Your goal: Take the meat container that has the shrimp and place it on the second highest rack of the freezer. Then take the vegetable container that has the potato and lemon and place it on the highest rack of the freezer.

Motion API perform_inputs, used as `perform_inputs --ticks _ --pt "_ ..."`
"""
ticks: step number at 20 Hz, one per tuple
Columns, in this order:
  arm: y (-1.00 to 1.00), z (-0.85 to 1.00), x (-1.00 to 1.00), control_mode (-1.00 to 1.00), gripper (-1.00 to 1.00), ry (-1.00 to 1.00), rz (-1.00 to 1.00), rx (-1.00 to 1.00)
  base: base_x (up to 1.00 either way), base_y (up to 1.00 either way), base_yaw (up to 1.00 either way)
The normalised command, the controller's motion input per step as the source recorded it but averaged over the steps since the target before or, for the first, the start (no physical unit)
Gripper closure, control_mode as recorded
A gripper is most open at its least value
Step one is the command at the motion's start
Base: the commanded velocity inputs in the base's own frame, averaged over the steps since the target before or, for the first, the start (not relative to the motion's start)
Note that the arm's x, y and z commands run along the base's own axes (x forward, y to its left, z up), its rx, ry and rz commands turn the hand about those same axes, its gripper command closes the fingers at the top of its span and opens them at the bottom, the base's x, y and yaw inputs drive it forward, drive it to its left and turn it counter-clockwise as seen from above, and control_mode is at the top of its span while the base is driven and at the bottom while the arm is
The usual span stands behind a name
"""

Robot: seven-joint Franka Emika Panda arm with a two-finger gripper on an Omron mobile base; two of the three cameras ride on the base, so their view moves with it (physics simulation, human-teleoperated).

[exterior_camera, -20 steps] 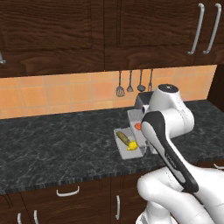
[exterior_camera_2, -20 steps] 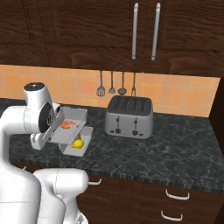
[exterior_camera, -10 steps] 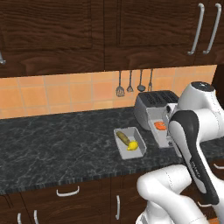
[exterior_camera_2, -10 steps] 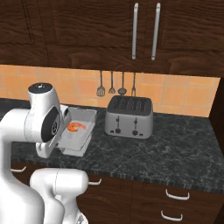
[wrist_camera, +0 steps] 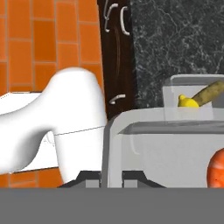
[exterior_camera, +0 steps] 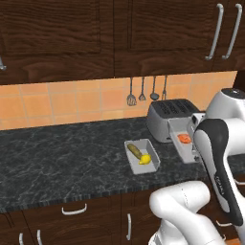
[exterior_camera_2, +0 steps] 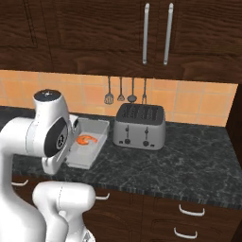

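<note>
While gripper (wrist_camera: 111,177) clamps shrimp tray (exterior_camera_2: 90,142), toaster (exterior_camera_2: 140,125) just beside — potato-lemon tray (exterior_camera: 142,155) apart.

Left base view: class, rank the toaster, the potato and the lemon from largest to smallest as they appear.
1. toaster
2. potato
3. lemon, only slightly smaller than the potato; both lie together in one tray, so nearness hardly matters.

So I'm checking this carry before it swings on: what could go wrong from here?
The tool pinches just one wall of the shrimp container, so the held tray could tilt and slip.

The shrimp lies loose inside and might slide out.

The toaster stands close beside the tray's path and could get clipped.
</note>
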Motion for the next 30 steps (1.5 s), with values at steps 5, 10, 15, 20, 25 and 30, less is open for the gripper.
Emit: perform_inputs --ticks 5,10,15,20,25,30 --pt "0.0 0.0 -0.13 -1.0 1.0 0.0 -0.03 -0.01 0.0 0.0 0.0" --pt "0.0 0.01 0.01 1.0 1.0 -0.01 0.0 0.0 -0.17 -0.09 -0.03" --pt "0.0 0.0 0.0 1.0 1.0 0.0 0.0 0.0 -0.94 -0.46 -0.4" --pt "0.0 0.0 0.0 1.0 1.0 0.0 0.0 0.0 -0.36 -0.04 -0.84" --pt "0.0 0.0 0.0 1.0 1.0 0.0 0.0 0.0 -0.31 0.0 -0.91" --pt "0.0 0.0 0.0 1.0 1.0 0.0 0.0 0.0 -0.22 0.0 -0.95"
